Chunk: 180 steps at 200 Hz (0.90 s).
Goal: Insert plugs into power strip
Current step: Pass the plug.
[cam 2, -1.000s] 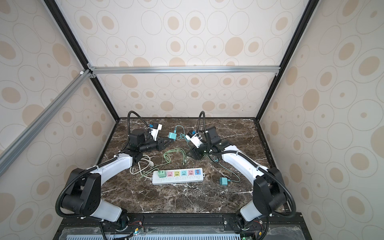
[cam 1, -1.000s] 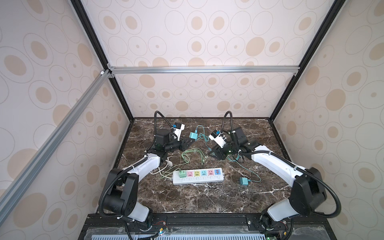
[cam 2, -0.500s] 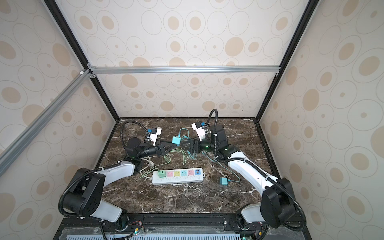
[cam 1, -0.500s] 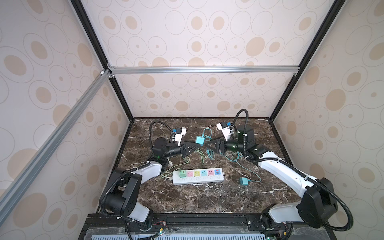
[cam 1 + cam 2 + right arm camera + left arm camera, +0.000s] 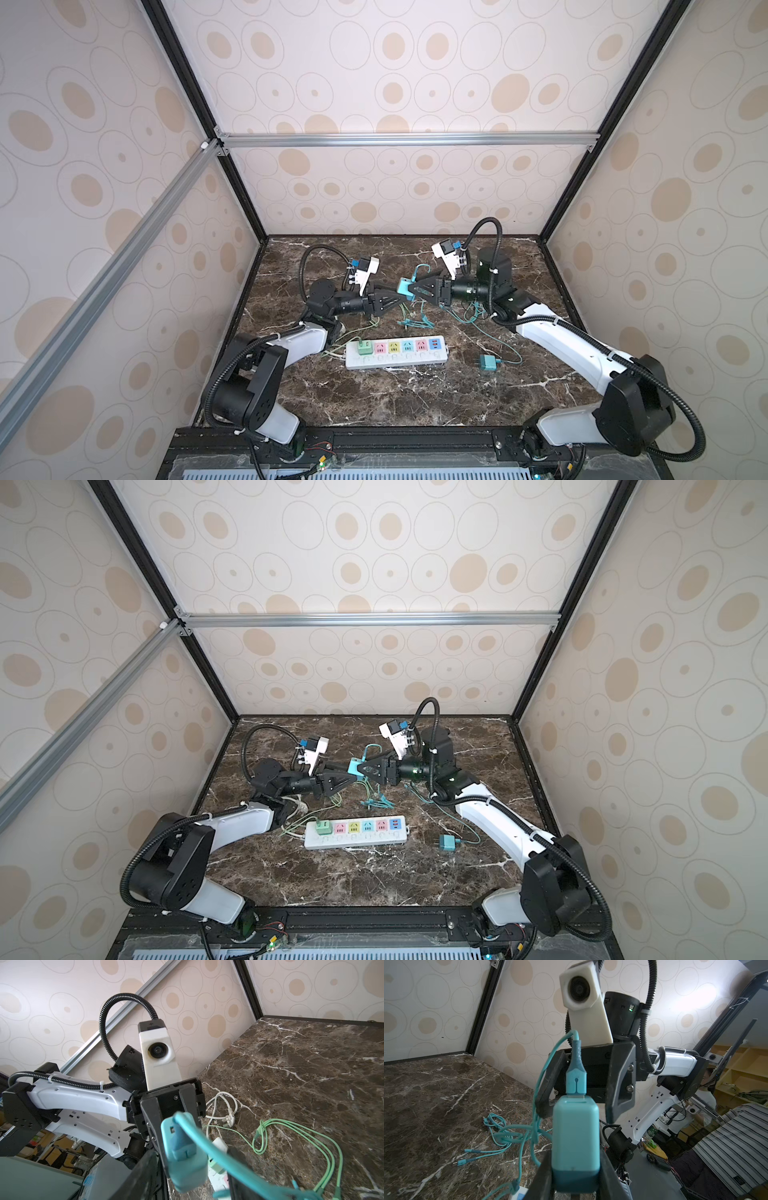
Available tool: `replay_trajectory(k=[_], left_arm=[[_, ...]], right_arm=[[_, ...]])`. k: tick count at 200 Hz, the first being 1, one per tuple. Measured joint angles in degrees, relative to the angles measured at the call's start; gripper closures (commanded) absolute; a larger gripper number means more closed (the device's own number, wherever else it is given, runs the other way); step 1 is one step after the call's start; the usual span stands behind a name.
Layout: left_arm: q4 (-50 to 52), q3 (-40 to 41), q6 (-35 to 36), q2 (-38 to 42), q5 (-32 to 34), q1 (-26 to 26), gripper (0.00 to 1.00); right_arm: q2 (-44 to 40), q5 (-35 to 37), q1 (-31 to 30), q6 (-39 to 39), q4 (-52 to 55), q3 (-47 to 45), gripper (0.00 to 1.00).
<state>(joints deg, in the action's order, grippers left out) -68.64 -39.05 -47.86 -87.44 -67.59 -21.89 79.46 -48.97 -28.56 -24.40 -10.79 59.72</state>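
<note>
Right jaws nearer teal plug, cable end toward them

Cream circle-patterned walls; dark marble floor; aluminium crossbar overhead.

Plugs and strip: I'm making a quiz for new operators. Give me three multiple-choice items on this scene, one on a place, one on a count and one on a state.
1. Where is the mint plug? A lying loose; B in the strip's end socket; C held in the air.
2. How many strip sockets are filled? A one; B two; C three.
3. The left gripper is: A wide open; B shut on a teal plug; C shut on nothing.

Key:
1 B: both top views show it standing in the end socket.
2 A: only the mint plug is in, and five coloured squares show bare.
3 B: the left wrist view shows it clamping the plug's sides.
</note>
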Motion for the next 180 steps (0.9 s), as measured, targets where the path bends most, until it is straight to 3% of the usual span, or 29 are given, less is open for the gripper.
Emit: replay_trajectory(k=[87,129,180], left_arm=[[1.64,-0.96,0.07,-0.11,-1.77,-0.22,0.86],[2.27,-1.22,-0.22,-0.11,-2.64,-0.39,0.84],[4.04,-1.73,0.26,-0.11,-3.54,-0.44,0.6]], right_arm=[[2.08,-4.35,-0.15,-0.63,-0.94,0.92,0.56],[2.08,-5.42,-0.13,0.35,-0.79,1.03,0.72],[2.08,-6.32,0.04,4.0,1.11,1.38,0.79]])
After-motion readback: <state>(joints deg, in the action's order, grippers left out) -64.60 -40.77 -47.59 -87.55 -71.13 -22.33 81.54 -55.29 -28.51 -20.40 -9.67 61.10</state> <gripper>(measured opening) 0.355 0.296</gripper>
